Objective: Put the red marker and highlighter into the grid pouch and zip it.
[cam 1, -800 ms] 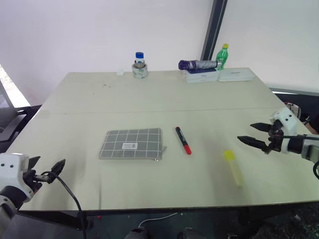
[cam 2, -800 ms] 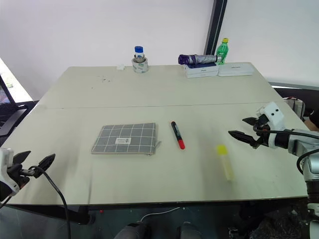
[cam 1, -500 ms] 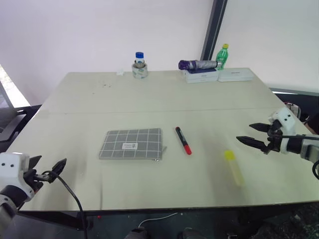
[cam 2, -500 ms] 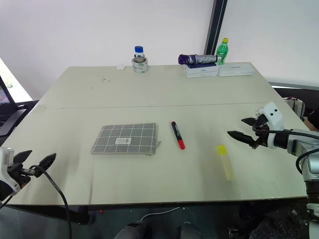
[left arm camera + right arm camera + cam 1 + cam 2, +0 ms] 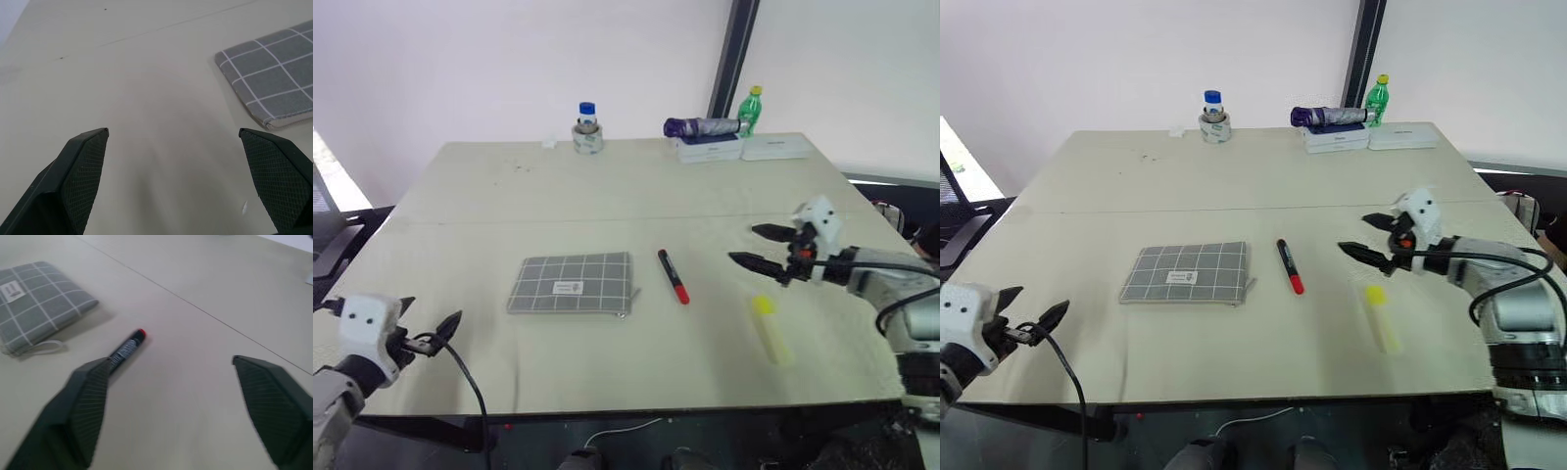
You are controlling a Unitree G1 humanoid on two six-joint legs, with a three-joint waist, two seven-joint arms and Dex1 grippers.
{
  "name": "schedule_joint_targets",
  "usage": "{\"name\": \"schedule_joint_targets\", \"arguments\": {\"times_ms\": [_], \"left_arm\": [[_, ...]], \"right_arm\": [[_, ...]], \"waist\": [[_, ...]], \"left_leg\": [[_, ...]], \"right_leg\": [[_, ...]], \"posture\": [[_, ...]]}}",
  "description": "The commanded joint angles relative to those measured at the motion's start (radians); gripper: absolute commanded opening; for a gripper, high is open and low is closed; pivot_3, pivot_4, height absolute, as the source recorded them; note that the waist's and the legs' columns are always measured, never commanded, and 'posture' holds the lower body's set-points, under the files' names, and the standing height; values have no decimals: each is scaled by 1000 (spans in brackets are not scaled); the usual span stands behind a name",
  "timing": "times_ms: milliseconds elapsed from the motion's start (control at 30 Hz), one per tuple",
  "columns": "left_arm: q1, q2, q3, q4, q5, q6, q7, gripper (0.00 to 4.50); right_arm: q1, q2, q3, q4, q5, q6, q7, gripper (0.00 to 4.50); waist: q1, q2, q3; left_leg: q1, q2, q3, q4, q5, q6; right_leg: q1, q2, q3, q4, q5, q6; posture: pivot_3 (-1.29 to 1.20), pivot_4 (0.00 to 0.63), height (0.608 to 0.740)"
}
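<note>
Right wrist view: red marker [image 5: 125, 349] beside one jaw, untouched.

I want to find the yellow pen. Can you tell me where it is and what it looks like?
Look at the big table. Near its front right edge lies the highlighter, just below the right gripper. It is chunky and pale yellow, unlike the slim black marker with red.

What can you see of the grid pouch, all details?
The grid pouch is a flat grey fabric rectangle with white grid lines and a small white label on its face. It lies flat on the table, left of the red marker and apart from it. A thin pull cord trails from one corner, toward the marker. Nothing touches it but the table; it looks closed.
</note>
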Motion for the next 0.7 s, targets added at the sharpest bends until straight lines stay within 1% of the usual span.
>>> {"name": "schedule_joint_targets", "arguments": {"times_ms": [33,133,167,267,333,467,633,700], "left_arm": [[-43,40,-33,37,50,-70,-31,4500],[-87,87,-83,104,106,-132,-74,4500],[-96,102,-98,126,127,-157,-87,4500],[-124,143,-142,206,195,-252,-120,4500],[-162,174,-183,278,250,-340,-136,4500],[-246,210,-250,396,307,-455,-170,4500],[-354,233,-317,546,366,-585,-189,4500],[-414,238,-375,617,421,-668,-191,4500]], "right_arm": [[-26,46,51,-109,11,46,-46,2106],[-36,108,136,-204,-5,94,-98,498],[-41,123,156,-220,-17,111,-120,57],[-68,168,216,-232,-78,143,-208,57],[-72,203,266,-246,-99,154,-232,57],[-73,255,337,-240,-130,182,-265,57],[-85,309,374,-200,-168,205,-315,57],[-92,327,380,-176,-183,225,-334,57]], "waist": [[-1,0,0],[-4,0,0],[-4,0,0],[-6,0,0],[-5,0,0],[-3,0,0],[-7,0,0],[-7,0,0]], "left_leg": [[0,0,0,0,0,0],[0,0,0,0,0,0],[0,0,0,0,0,0],[0,0,0,-1,0,0],[0,0,0,-1,0,0],[0,0,-1,-1,0,0],[0,-1,-1,-1,0,-1],[0,-1,-1,-1,1,-2]], "right_leg": [[0,0,0,0,0,0],[0,0,0,0,0,0],[-1,0,0,0,0,0],[-1,0,0,0,0,0],[-1,0,0,0,0,0],[-1,0,0,-1,0,0],[-2,0,0,0,1,0],[-2,0,0,0,1,0]], "posture": [[0,150,740],[0,150,740],[0,150,740],[0,150,740],[0,150,740],[0,150,740],[0,150,740],[0,150,740]]}}
